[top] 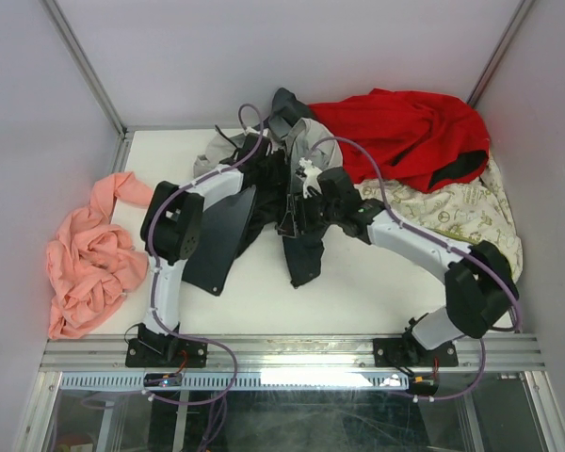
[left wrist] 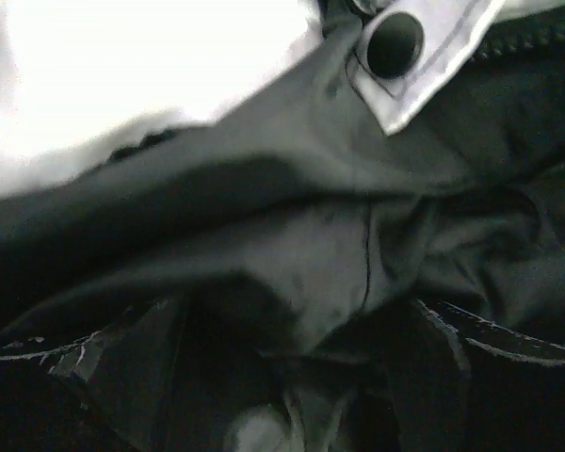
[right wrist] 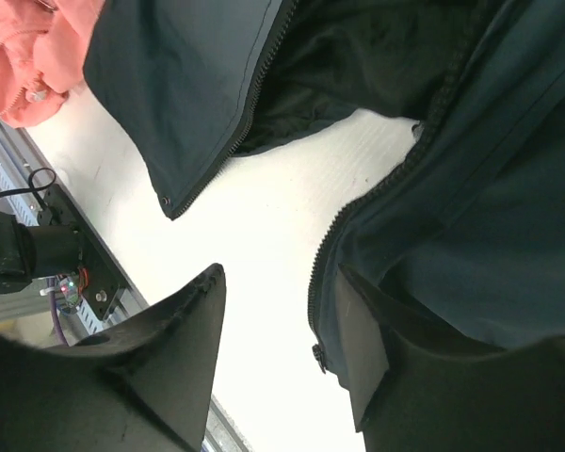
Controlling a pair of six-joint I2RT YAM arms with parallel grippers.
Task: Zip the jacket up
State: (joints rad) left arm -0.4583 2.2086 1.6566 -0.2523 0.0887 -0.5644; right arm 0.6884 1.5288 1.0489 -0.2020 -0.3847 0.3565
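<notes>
A dark charcoal and grey jacket (top: 224, 247) lies rumpled on the white table (top: 264, 306), unzipped, its two zipper edges apart. The left gripper (left wrist: 264, 330) is sunk in its folds, fingers wide; I cannot tell if it grips. The right gripper (right wrist: 281, 275) is parted beside one zipper edge, clamping nothing. A red garment (top: 395, 132) lies behind the jacket, a cream cloth (top: 461, 212) to its right and a pink cloth (top: 89, 254) to its left.

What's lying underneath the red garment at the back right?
A cream patterned cloth shows from under the near edge of the red garment, spreading to the right. How far it runs beneath, and anything else there, is covered.
</notes>
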